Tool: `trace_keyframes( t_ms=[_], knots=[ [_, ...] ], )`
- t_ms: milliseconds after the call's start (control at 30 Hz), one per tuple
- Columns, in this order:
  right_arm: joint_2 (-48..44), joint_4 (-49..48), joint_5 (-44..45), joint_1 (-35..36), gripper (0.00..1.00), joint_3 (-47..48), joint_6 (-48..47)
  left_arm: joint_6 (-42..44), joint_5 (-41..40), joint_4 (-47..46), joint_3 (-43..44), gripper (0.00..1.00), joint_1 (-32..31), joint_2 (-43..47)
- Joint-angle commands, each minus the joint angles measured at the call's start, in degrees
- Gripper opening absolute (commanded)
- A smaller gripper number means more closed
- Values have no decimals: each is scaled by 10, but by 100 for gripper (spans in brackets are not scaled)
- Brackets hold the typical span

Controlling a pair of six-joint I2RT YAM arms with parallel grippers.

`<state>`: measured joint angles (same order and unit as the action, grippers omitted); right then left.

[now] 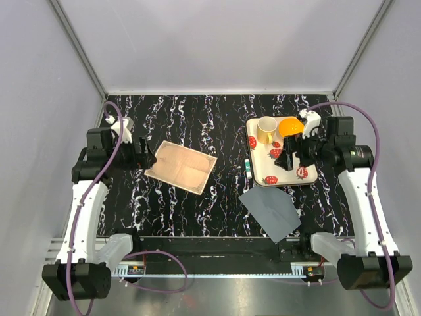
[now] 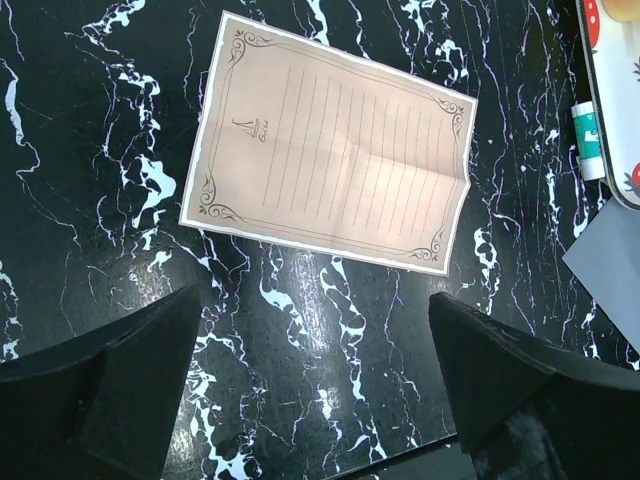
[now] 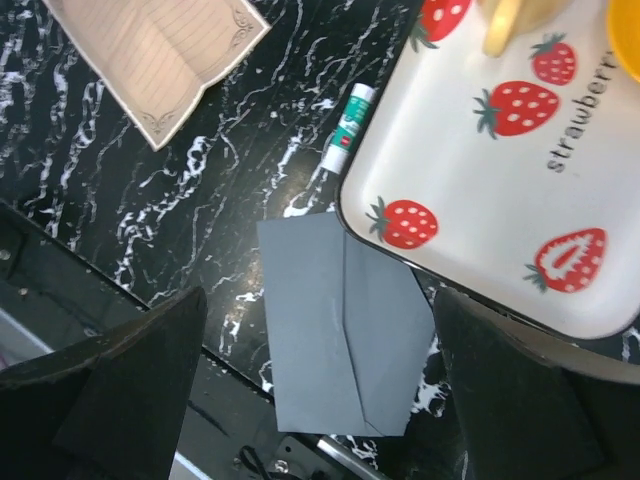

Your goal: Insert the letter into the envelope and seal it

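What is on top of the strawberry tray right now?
A yellow mug and an orange round thing sit at the far end of the tray. The right gripper hangs over the middle, hiding it from above; the wrist view shows only printed strawberries there.

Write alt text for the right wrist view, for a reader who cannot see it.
A dark grey envelope lies flat on a black marbled table, one corner at the rim of a strawberry-printed tray. A small white-and-green tube lies beside the tray, and a corner of the tan letter shows at upper left. The right claw hangs open above, holding nothing.
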<state>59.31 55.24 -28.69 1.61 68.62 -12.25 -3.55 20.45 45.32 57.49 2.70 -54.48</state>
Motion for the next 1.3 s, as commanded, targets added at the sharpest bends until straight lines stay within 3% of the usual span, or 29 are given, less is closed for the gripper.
trace_keyframes(
  t_ms=[0, 100, 167, 300, 533, 633, 800, 1033, 1267],
  knots=[
    [55, -20, -80, 4, 100, 37, 31, -7, -11, -23, -1, 99, -1, -20],
    [109, -31, -92, 60, 100, 70, 44, 1, 10, -24, 9, 99, 1, -40],
    [156, -36, -55, 145, 100, 92, 41, 1, 58, -32, 12, 99, 10, -50],
    [254, -64, -39, 238, 100, 177, 52, -10, 124, -36, 21, 99, 41, -103],
    [473, -146, -151, 326, 97, 333, 193, -17, 292, -91, 0, 99, 166, -173],
    [564, -178, -158, 358, 89, 403, 240, -23, 320, -110, -10, 99, 206, -202],
    [681, -232, -141, 385, 63, 487, 313, -15, 349, -124, -19, 98, 238, -237],
    [776, -224, -93, 410, 29, 544, 304, -18, 330, -144, -34, 94, 241, -251],
    [834, -179, 26, 416, 19, 563, 269, -13, 333, -158, -48, 91, 242, -265]
  ],
)
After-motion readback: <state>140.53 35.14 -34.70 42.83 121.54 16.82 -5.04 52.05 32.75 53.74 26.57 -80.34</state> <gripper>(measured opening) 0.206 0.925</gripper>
